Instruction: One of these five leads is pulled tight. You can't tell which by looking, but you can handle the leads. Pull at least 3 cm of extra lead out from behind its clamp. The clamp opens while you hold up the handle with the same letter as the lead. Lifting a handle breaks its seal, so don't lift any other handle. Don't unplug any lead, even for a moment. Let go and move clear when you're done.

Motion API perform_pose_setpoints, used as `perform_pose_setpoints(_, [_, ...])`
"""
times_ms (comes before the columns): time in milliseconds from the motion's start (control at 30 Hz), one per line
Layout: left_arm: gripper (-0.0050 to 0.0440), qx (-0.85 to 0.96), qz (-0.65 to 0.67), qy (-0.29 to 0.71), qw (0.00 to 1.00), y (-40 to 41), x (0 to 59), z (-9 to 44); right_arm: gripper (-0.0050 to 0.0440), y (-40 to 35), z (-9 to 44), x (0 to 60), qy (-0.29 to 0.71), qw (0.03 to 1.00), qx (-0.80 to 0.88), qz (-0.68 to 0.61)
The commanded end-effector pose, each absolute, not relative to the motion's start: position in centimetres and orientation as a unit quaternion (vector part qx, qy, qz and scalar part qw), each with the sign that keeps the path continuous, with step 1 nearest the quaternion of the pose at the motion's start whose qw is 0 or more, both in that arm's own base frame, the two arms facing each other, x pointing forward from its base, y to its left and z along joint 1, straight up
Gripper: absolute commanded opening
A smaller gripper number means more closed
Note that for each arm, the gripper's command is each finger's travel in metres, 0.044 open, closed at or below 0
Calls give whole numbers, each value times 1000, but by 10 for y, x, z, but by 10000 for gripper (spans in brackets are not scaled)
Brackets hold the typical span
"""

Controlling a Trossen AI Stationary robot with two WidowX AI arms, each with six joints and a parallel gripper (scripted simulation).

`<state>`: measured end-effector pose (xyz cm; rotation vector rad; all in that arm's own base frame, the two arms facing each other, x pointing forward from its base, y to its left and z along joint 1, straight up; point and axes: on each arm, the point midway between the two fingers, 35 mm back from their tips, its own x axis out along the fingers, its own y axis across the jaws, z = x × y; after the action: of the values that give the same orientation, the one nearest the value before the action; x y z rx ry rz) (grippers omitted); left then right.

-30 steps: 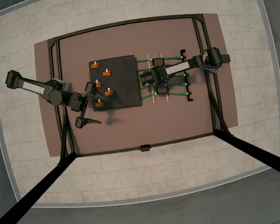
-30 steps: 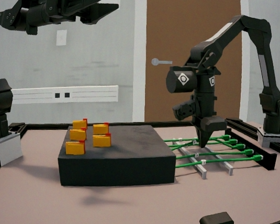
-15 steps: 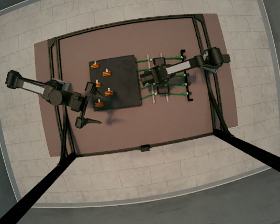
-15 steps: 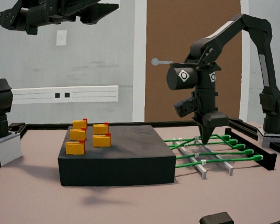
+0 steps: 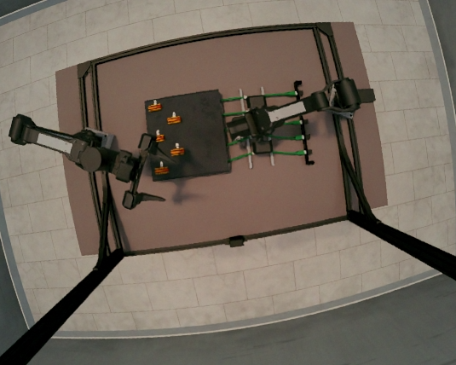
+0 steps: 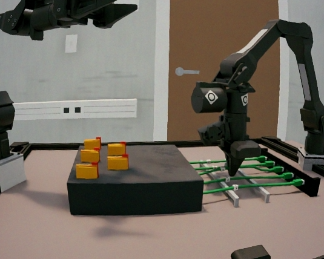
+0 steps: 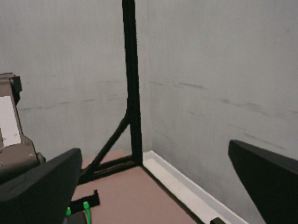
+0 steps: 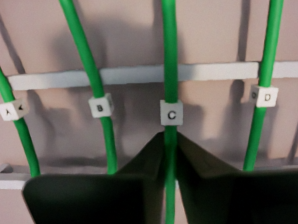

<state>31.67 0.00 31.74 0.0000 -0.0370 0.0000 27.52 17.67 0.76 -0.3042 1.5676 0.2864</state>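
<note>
Five green leads run from a black box [image 6: 134, 178] across two white rails to a black plug bar [image 6: 295, 178]. In the right wrist view they carry tags A [image 8: 10, 111], B [image 8: 99, 107], C [image 8: 171, 114] and D [image 8: 264, 96]. My right gripper [image 8: 168, 138] is shut on lead C [image 8: 170, 60] just below its tag; it also shows over the leads in the side view [image 6: 234, 170]. Five orange handles [image 6: 102, 157] sit on the box top. My left gripper [image 5: 148, 170] is open and empty, held high beside the box's handle end.
A black frame [image 5: 223, 243] rims the brown mat. The right arm's base [image 6: 313, 151] stands behind the plug bar. The left arm's base [image 6: 1, 145] stands at the far side of the box.
</note>
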Motion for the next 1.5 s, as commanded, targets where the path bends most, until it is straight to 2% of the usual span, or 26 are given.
perform_pose_setpoints(0, [440,0,0,-25,1000,0,316,323,-50,173,-1,270,709,680,-139,125])
perform_pose_setpoints(867, [440,0,0,-25,1000,0,316,323,-50,173,-1,270,694,696,-133,131])
perform_pose_setpoints(900, [440,0,0,-25,1000,0,316,323,209,178,43,278,684,705,-130,134])
perform_pose_setpoints(1433, [440,0,0,-25,1000,0,316,323,209,178,43,278,684,705,-130,134])
perform_pose_setpoints(1467, [440,0,0,-25,1000,0,316,323,209,130,43,296,694,694,-134,134])
